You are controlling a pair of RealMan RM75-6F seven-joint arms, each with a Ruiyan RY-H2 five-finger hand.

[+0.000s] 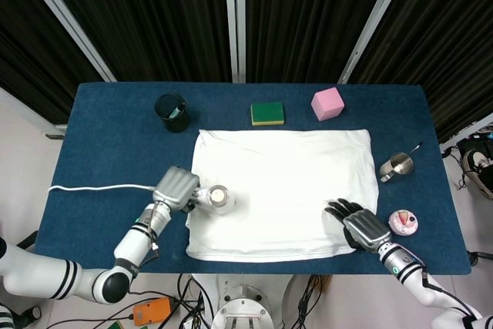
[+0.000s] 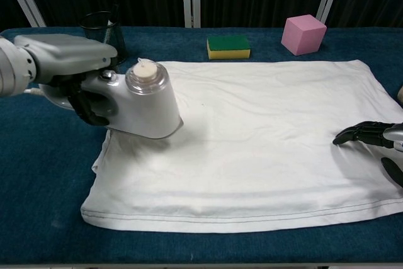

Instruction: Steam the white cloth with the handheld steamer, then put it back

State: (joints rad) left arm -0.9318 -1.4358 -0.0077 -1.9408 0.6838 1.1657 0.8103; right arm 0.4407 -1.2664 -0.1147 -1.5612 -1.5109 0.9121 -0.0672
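The white cloth [image 1: 285, 190] [image 2: 264, 143] lies spread flat across the blue table. My left hand [image 1: 173, 187] [image 2: 66, 61] grips the handle of the white handheld steamer [image 1: 216, 197] [image 2: 141, 102], which is held over the cloth's left edge. Its round cap faces up. A white cord [image 1: 96, 187] trails left from it. My right hand [image 1: 360, 225] [image 2: 371, 135] rests with dark fingers spread on the cloth's near right corner, holding nothing.
A black mesh cup [image 1: 172, 112] [image 2: 104, 36] stands at the back left. A green-yellow sponge [image 1: 267, 113] [image 2: 228, 46] and a pink cube [image 1: 327, 103] [image 2: 303, 34] lie behind the cloth. A metal cup [image 1: 397, 166] and a small pink-white object [image 1: 403, 223] sit at the right.
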